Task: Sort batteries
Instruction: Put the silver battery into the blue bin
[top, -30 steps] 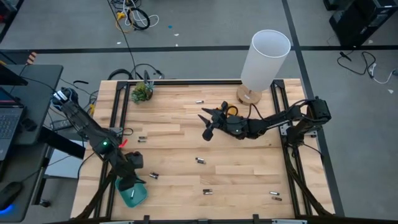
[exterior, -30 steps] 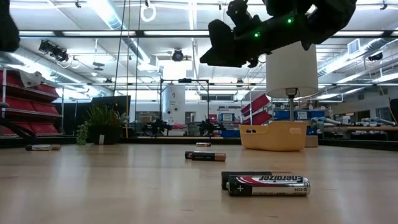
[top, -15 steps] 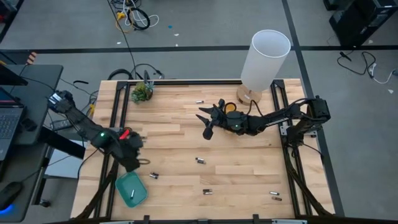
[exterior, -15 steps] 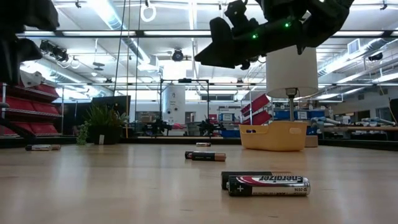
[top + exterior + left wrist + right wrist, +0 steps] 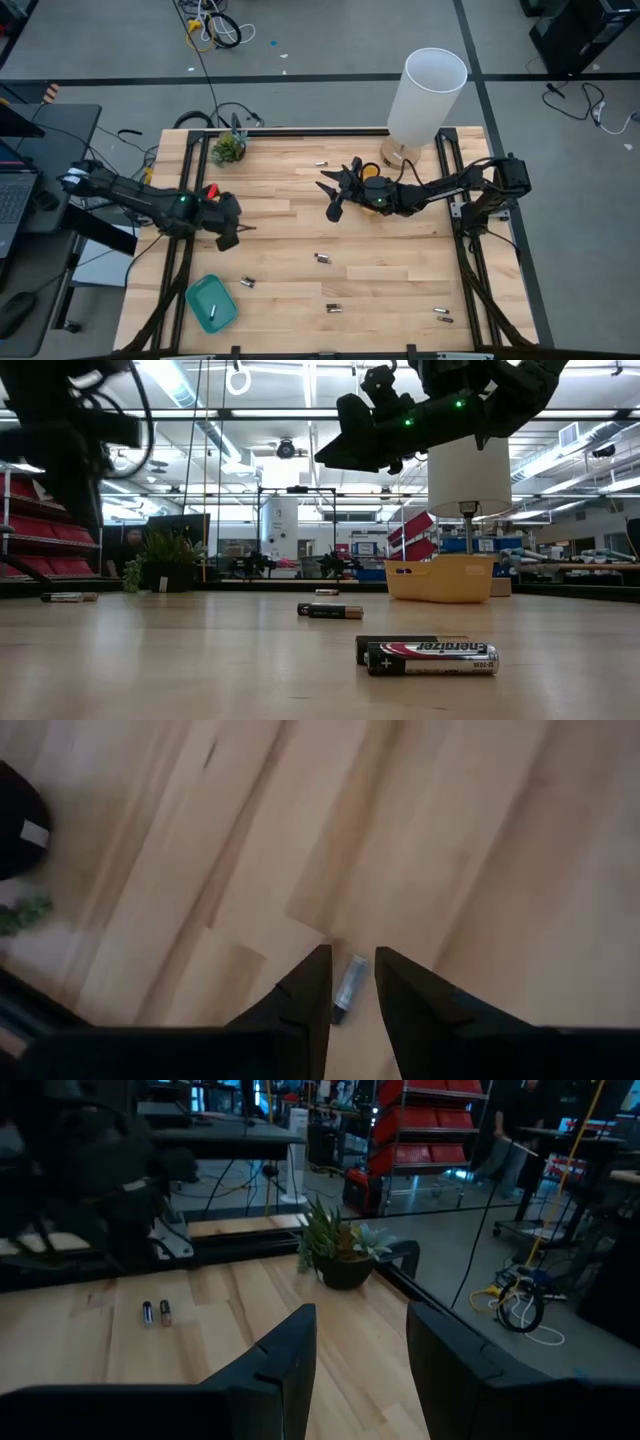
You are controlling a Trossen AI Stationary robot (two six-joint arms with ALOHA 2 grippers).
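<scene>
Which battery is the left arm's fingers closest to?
The silvery battery lying between the left gripper's fingers. Another lies right beside it; all others lie farther off across the table.

The middle of the surface [image 5: 300, 235] lies open, broken only by scattered batteries [image 5: 321, 258] low enough to pass over. At the far right corner a tall white lamp [image 5: 425, 95] blocks passage, with a yellow tray [image 5: 446, 578] beside its base. A small potted plant [image 5: 228, 148] stands at the far left corner. A teal tray [image 5: 211, 303] fills the near left corner. Both arms hang above the surface: the left tool [image 5: 229, 236] near the left edge, the right tool [image 5: 335, 195] toward the far middle.
</scene>
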